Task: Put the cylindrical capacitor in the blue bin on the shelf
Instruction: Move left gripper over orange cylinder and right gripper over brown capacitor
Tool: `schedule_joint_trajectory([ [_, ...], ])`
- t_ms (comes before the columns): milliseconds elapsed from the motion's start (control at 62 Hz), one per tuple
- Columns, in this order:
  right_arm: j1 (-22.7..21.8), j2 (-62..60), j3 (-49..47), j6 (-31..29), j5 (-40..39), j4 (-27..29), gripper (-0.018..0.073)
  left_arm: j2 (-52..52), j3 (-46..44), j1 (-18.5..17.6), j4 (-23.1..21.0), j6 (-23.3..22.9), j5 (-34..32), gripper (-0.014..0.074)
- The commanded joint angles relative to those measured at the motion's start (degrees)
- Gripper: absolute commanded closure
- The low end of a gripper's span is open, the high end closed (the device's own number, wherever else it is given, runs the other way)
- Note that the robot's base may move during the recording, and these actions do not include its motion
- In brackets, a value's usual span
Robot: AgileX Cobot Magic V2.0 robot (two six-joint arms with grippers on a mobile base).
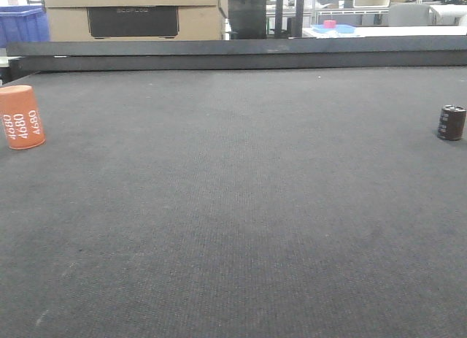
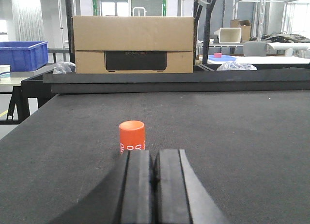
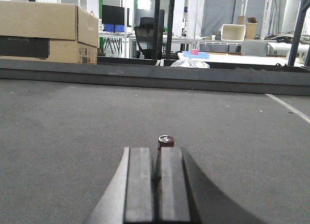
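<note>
Black, coarse-woven tabletop (image 1: 233, 206) fills the foreground of a workshop, seen from the front and from both wrists. Nearest each wrist camera, the left hand (image 2: 154, 156) is clenched, its two dark fingers pressed flat together, and the right hand (image 3: 156, 154) is clenched the same way; both sit low over the tabletop.

Just beyond the right hand's fingertips, and apart from them, stands the cylindrical capacitor (image 3: 166, 141). It is upright, its long axis vertical and its silvery top facing the ceiling. In the front view the capacitor (image 1: 452, 123) is close to the picture's right edge, pale markings showing on its dark sleeve.

Just ahead of the left hand stands an orange cylinder (image 2: 132, 136), also upright; the front view places it (image 1: 22, 117) at the left edge, printed "4680", well apart from the capacitor.

A raised dark rail (image 1: 233, 57) runs along the far edge. Behind it sits a cardboard box (image 2: 133, 45), with a blue crate (image 2: 22, 54) beyond the far-left corner.
</note>
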Motion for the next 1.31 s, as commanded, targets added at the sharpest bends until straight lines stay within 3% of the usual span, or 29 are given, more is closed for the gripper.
schedule_joint_trajectory([
  [0,-0.2,-0.2,0.1,-0.4,-1.3,0.2,0.0727,-0.3,-0.1,-0.4,-0.3,0.2,-0.8,0.0707],
  [952,-0.2,-0.2,0.1,-0.4,-1.3,0.2,0.0727,-0.3,-0.1,-0.4,-0.3,0.2,-0.8,0.0707],
  [1097,-0.2,-0.2,0.1,-0.4,-4.3,0.2,0.0727,-0.3,-0.1,-0.4,-0.3,0.2,-0.8,0.0707],
  [1227,-0.2,-0.2,0.1,-0.4,-4.5,0.2,0.0727,-0.3,-0.1,-0.1,7.2,4.3,-2.1,0.0707],
  [1291,-0.2,-0.2,-2.2,-0.4,-4.5,0.2,0.0727,-0.3,-0.3,-0.1,7.2,4.3,-2.4,0.0707],
])
